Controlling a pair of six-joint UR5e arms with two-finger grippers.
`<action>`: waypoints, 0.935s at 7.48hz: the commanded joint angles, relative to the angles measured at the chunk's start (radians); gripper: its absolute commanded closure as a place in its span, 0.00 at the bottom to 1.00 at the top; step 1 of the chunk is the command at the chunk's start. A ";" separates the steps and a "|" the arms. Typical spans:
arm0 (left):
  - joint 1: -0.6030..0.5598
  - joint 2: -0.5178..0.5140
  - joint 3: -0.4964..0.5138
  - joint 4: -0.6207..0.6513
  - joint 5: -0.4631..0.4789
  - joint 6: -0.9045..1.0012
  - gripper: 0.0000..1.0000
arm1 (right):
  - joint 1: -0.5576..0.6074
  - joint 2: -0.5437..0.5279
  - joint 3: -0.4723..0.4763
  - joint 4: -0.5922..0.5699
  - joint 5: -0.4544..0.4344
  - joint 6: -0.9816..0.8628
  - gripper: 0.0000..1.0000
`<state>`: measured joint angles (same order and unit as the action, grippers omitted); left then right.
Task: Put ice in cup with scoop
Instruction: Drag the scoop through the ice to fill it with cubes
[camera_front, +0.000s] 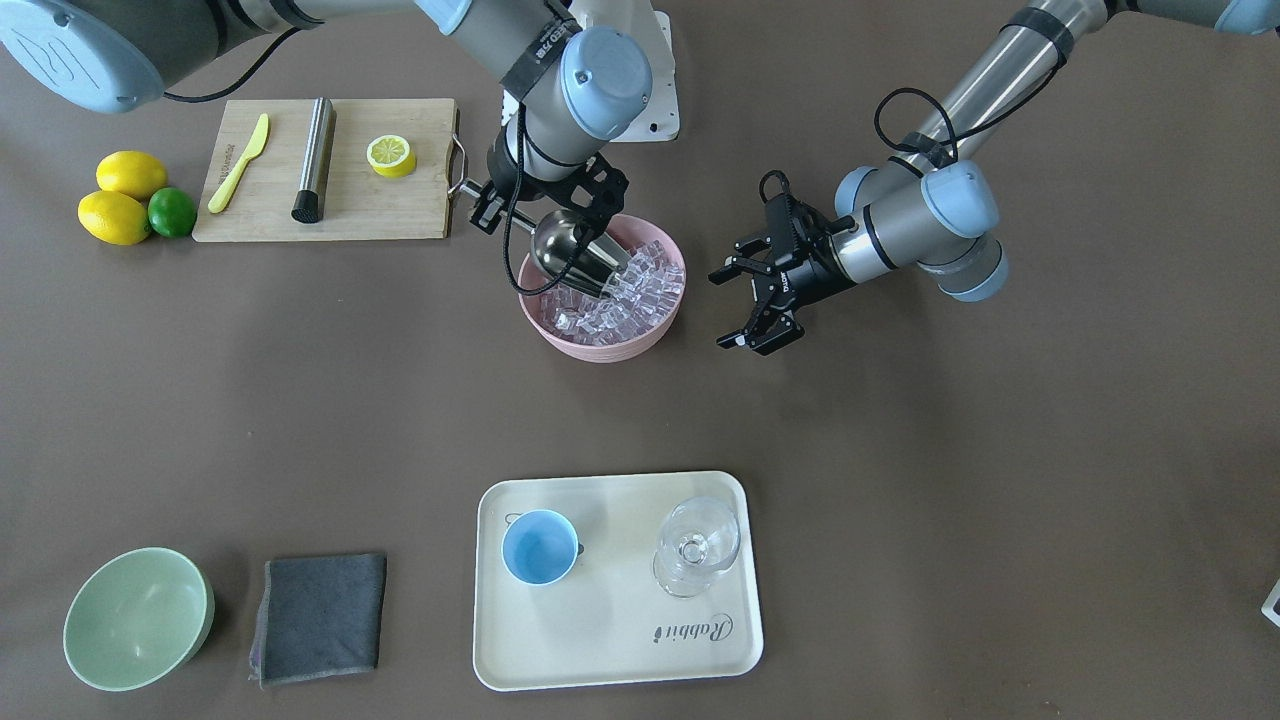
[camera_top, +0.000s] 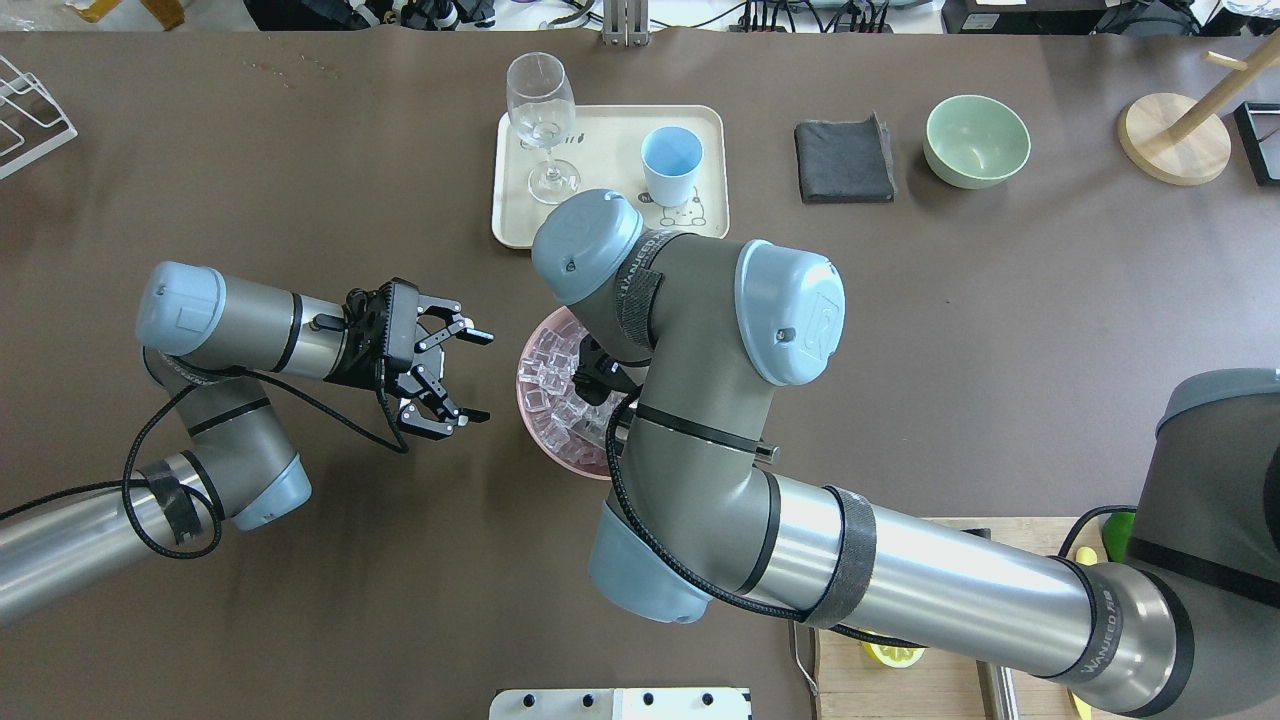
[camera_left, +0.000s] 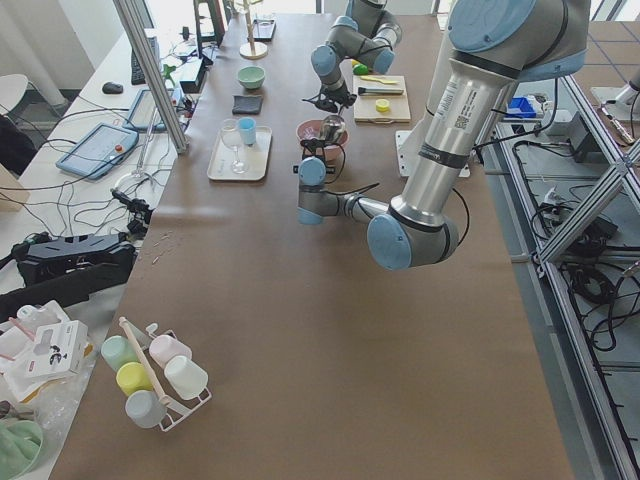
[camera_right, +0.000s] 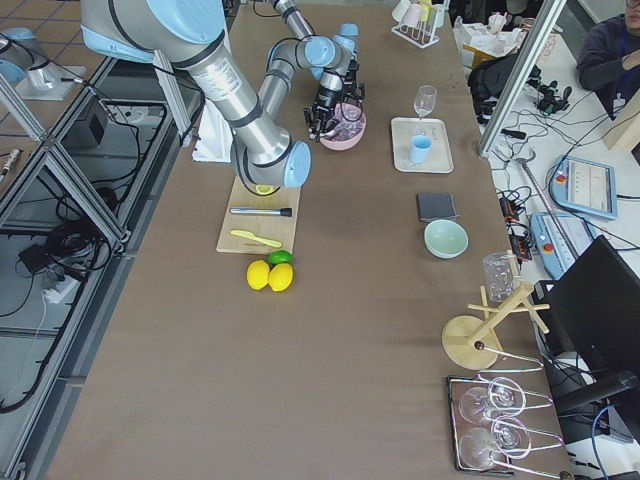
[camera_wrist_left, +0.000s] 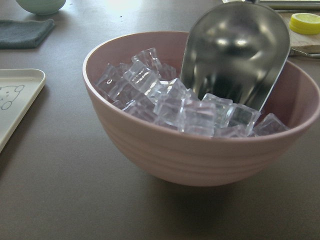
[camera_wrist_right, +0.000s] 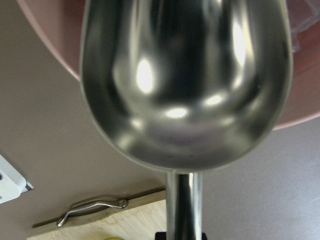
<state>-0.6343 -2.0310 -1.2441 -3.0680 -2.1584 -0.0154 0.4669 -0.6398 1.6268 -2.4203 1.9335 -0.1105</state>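
The right hand (camera_front: 548, 208) grips one scoop (camera_front: 565, 250), the grip itself obscured, over one bowl (camera_front: 600, 350) of uncountable ice (camera_front: 640, 295). The left hand (camera_front: 722, 310) gapes beside it; one cup (camera_front: 540, 546) stands well apart

You have the left arm (camera_top: 230, 330) coming in low, folded back at the elbow, its wrist slanting about halfway down, so the left pincer (camera_top: 483, 377) points down and sideways toward the middle of the counter (camera_top: 300, 150). Its two fingers are spread wide with nothing between them, and they hang clear of the counter. Your right arm (camera_top: 930, 590) reaches in long from the other side, wrist bent steeply downward. The right pincer (camera_front: 545, 200) is clamped on the handle of the scoop (camera_front: 565, 250), which slants down and away from it
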 joint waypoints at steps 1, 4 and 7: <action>-0.001 0.000 0.000 -0.002 0.000 0.000 0.02 | -0.001 -0.039 0.048 0.065 -0.019 -0.002 1.00; -0.001 0.000 0.000 0.000 0.000 0.000 0.02 | -0.001 -0.086 0.084 0.170 -0.027 -0.002 1.00; -0.001 -0.002 0.000 0.005 0.000 0.000 0.02 | -0.001 -0.109 0.084 0.240 -0.044 -0.012 1.00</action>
<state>-0.6341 -2.0321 -1.2441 -3.0653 -2.1583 -0.0159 0.4663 -0.7367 1.7085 -2.2144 1.8942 -0.1132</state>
